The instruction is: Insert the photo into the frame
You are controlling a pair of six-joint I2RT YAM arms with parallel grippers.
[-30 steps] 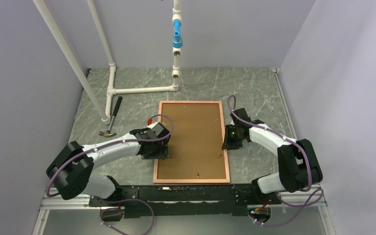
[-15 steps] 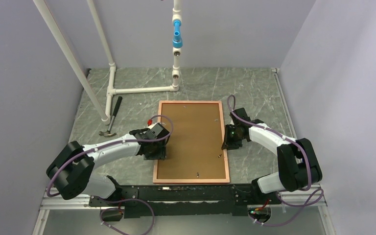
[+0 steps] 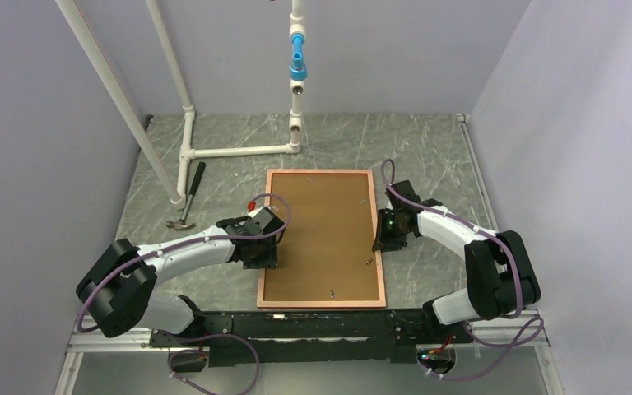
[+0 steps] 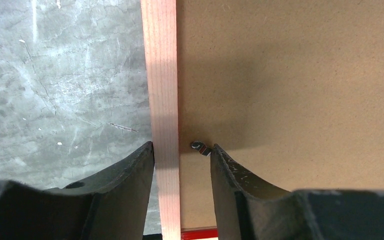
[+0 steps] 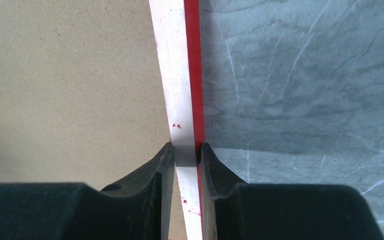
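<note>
The large thin-bordered rectangular picture frame is laid flat on the grey marbled table top, pale orange-wood face up. Its long axis is directed from the arm bases toward the far wall, with one short edge turned to the bases. The inside of the frame is filled by a brown fibreboard backing board.

The frame's left long rail is straddled by the left gripper, which is parted wider than the rail. Its outer finger is set close against the rail's outer side, while the inner finger is held apart from the rail, over the board. A small metal tab is seen just beside that inner finger.

The frame's right long rail is pinched by the right gripper, its fingers pressed to both sides; the rail's red outer side is shown there.

Bare table is seen along both of the frame's long sides. A black-handled hammer is placed off the frame's far left corner, and a white pipe stand is set beyond its far short edge.
</note>
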